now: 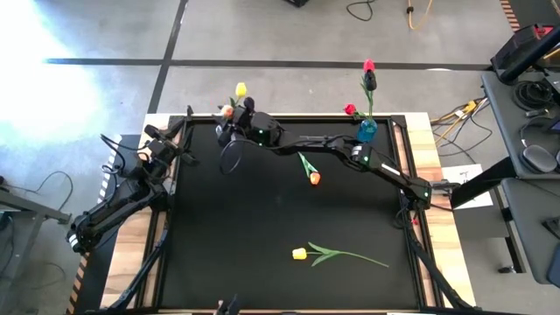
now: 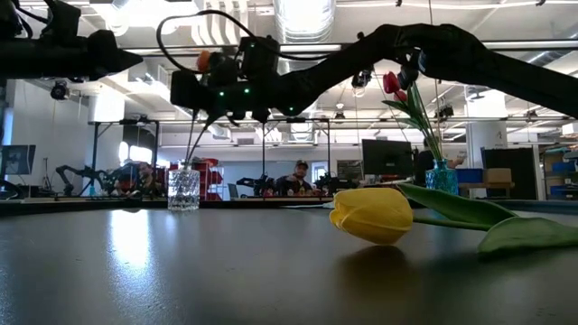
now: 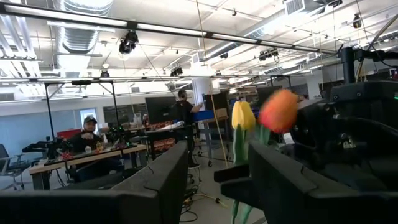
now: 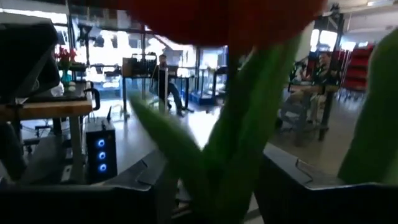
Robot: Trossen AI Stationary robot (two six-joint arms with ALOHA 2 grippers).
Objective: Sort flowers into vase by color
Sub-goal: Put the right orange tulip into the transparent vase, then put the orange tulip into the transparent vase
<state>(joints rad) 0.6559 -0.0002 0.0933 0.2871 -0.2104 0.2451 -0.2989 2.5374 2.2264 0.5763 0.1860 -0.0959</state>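
Tulip (image 1: pixel 302 254) lying flat (head leftward).

No readable text, label, brand, number or sign shows up anywhere in these views. There's a white sheet of paper (image 1: pixel 462 185) lying just off the right edge of the black tabletop (image 1: pixel 262 227) in the high view, and it carries some dark marks, but they're too small to make out. Over in the room beyond, the dark monitor screens (image 2: pixel 386 156) in the low view give nothing legible. The black computer tower (image 4: pixel 100 151) in the right wrist view shows only glowing blue lights, no lettering. On the arms, just small green indicator lights, no markings to read.
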